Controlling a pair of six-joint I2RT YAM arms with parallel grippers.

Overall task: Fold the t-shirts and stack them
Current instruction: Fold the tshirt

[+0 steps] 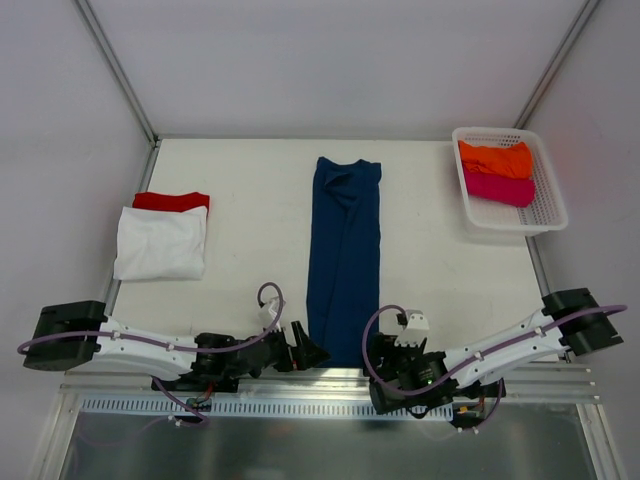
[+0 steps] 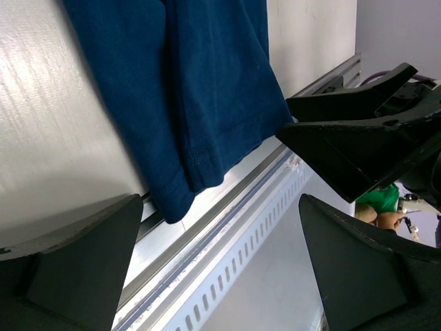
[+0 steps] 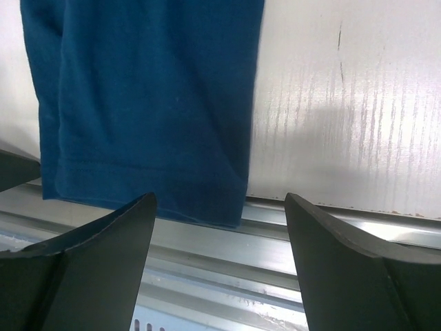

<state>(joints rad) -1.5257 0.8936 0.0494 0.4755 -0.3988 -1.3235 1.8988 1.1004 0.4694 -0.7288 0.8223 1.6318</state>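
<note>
Grey walls stand around a flat white desk (image 1: 250,180) with a silver metal rail (image 1: 330,378) along its near edge. One navy blue cloth t-shirt (image 1: 344,255), folded into a long thin strip, lies in the middle of the desk and runs from the far side to the near side. Its near end, with a stitched hem, goes a little past the desk's edge and sits over the rail. On the left side of the desk lies a white cloth t-shirt (image 1: 160,243) folded into a neat square. It rests on a red cloth t-shirt (image 1: 171,201), and only a strip of the red one peeks out at the far side. At the far right corner is a white plastic basket (image 1: 548,205) with small holes in its walls. A bright orange cloth t-shirt (image 1: 495,158) and a pink-red magenta cloth t-shirt (image 1: 498,187) lie inside it, side by side and touching. The left claw (image 2: 220,200) is low by the near left corner of the navy blue t-shirt. Its two black fingers (image 2: 83,255) are spread wide and pinch nothing. The right claw (image 3: 219,200) is low by the near right corner of the same shirt. Its fingers (image 3: 344,255) are spread apart too, with nothing between them. Both claws point at the hem but do not touch the cloth. Thin purple cables (image 1: 140,340) run along both white arms.
</note>
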